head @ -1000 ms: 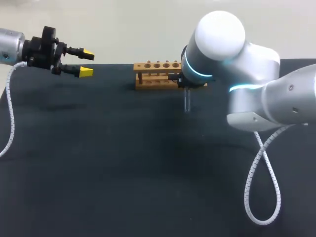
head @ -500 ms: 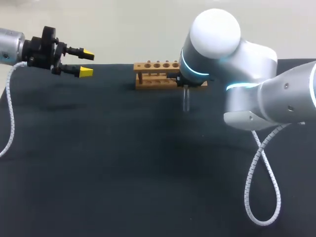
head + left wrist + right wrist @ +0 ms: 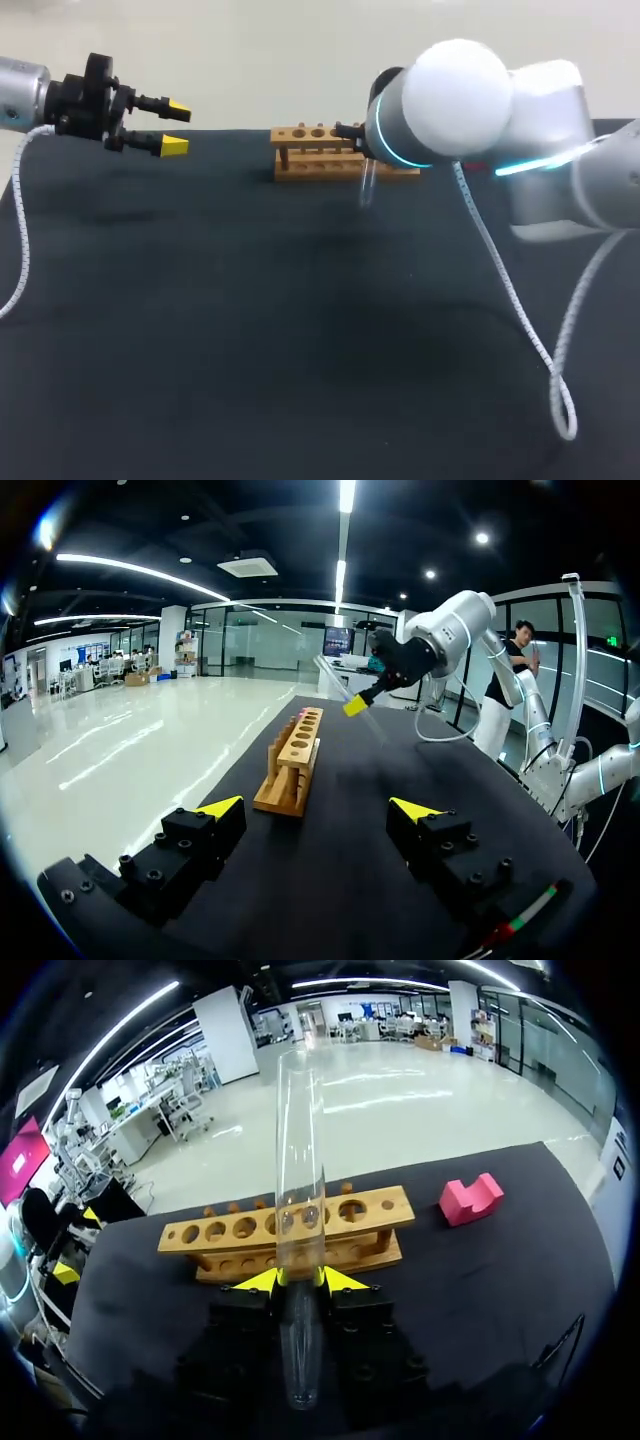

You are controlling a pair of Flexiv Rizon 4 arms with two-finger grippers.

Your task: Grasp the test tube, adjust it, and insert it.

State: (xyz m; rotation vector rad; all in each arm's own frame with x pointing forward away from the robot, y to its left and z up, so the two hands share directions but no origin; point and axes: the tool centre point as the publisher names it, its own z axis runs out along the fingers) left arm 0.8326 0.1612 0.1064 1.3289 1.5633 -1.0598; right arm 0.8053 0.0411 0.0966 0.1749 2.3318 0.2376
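**Right gripper clamped on the tube by the rack, left gripper spread wide**

The right gripper (image 3: pixel 300 1280) grasps the test tube (image 3: pixel 300 1160): in its own wrist view both yellow tips press the clear glass from either side. The tube's rounded end is on the wrist side of the fingers, and its long part reaches out ahead of them, across the wooden rack (image 3: pixel 240 1230) with its row of round holes. A pink block (image 3: pixel 470 1198) lies on the black cloth just beside one end of the rack.

In the head view the rack (image 3: pixel 305 150) stands at 12 o'clock on the table (image 3: pixel 250 330), near the far edge. The test tube (image 3: pixel 366 185) hangs slightly tilted at about 6 o'clock of the rack's right half, above the cloth and outside every hole. The right arm comes in from 2 o'clock and its big joint hides most of the gripper.

The left gripper (image 3: pixel 172 125) sits at 10 o'clock, well apart from the rack, fingers released with nothing between them. Its wrist view shows the two yellow tips (image 3: pixel 220 805) spread wide, the rack ahead of them.
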